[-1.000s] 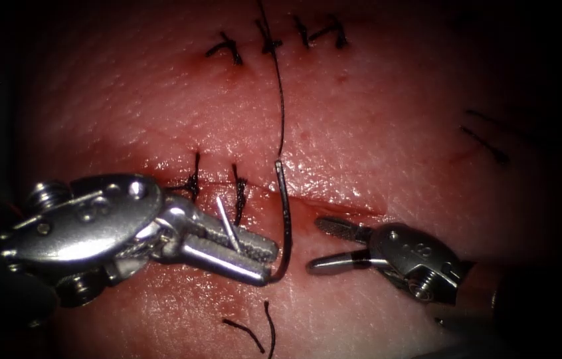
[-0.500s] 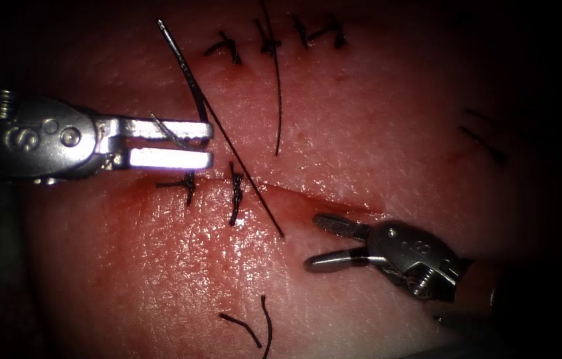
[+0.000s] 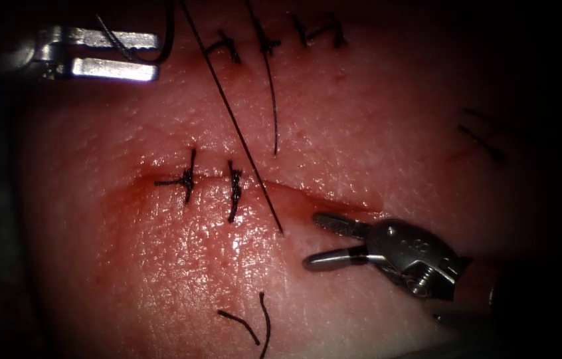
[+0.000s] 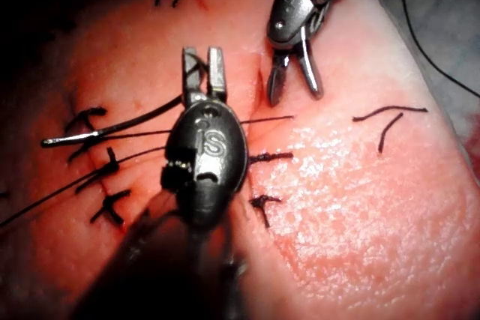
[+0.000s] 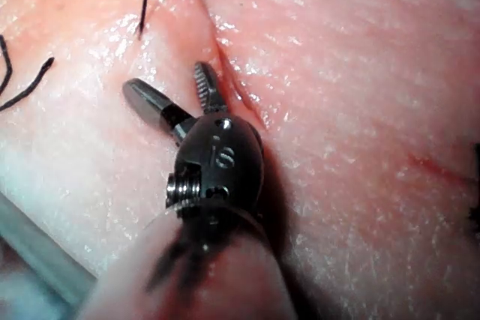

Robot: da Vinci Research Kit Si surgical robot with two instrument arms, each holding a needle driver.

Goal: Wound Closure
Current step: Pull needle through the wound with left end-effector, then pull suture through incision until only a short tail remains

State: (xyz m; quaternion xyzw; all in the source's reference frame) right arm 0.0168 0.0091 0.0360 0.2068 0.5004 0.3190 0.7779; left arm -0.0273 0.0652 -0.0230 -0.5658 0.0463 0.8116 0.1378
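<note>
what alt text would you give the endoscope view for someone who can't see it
The left tool holds the curved needle clear of the tissue, with thread running down to the cut. The right tool rests open and empty by the cut, right of two stitches.

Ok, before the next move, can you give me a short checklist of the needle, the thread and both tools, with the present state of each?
1. Needle out of the tissue: ok, held above the left end of the cut.
2. Left tool grip: ok, jaws shut on the needle near one end.
3. Right tool free: ok, jaws open, holding nothing, beside the cut.
4. Thread clear of the stitches: cannot tell; it passes close by the right one.
5. Cut closed: not ok, open right of the two stitches.
</note>
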